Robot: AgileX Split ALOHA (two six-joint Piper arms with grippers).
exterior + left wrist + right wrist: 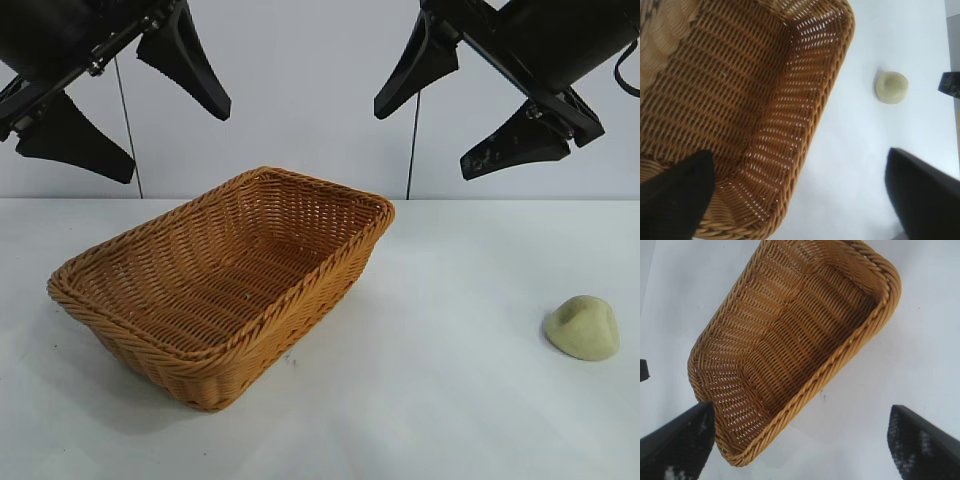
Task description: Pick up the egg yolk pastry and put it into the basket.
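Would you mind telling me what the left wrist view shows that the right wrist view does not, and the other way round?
Only the left wrist view shows the egg yolk pastry, lying on the white table apart from the basket, plus the left gripper with its fingers spread wide. Only the right wrist view shows the basket's full near rim and corner, plus the right gripper, also wide open. Neither gripper holds anything. Both views share the empty wicker basket and the white table.

basket (225,290): woven wicker, rough ribbed weave, braided rim, slight sheen. egg yolk pastry (582,327): smooth, matt, doughy. surface (450,400): white, smooth, matt. tool fingers (185,60): black matt plastic.
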